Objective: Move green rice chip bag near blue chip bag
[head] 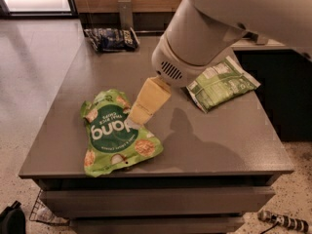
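The green rice chip bag (113, 135) lies flat on the grey table (219, 140) at the front left, with its "dang" circle facing up. The blue chip bag (111, 38) lies at the table's far left corner, well apart from the green pouch. My gripper (138, 117), cream-coloured, points down and left from the big white arm (204, 38). Its tip is at the upper right edge of the green rice chip bag, over or touching it.
A paler green rectangular bag (222, 82) with white label panels lies at the right side of the table, partly under the arm. A dark cabinet (287, 96) stands right of the table. A wire basket (46, 213) and a cable (285, 221) are on the floor.
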Robot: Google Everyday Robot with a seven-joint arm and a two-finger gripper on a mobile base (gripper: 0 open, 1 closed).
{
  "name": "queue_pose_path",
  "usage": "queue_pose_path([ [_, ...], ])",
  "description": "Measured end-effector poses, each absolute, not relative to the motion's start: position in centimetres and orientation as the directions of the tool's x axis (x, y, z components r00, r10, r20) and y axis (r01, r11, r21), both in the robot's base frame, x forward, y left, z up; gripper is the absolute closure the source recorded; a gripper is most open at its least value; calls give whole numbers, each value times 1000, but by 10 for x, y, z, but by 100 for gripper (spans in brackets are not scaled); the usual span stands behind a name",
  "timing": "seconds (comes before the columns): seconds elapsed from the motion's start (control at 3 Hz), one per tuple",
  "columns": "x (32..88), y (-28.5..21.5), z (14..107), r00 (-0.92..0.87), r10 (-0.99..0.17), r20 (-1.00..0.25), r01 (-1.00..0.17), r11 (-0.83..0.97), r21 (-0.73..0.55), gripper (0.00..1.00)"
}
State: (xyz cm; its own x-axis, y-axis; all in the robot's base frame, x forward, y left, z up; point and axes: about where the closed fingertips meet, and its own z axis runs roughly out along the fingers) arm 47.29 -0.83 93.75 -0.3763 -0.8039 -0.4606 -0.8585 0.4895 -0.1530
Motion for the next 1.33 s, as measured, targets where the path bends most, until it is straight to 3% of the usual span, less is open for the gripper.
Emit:
queue_pose_path([
  [0.67,479,6,924,-387,-804,-451,-872,478,-105,0],
  [1.33,494,71,863,-429,-828,-362,-894,446,40,0],
])
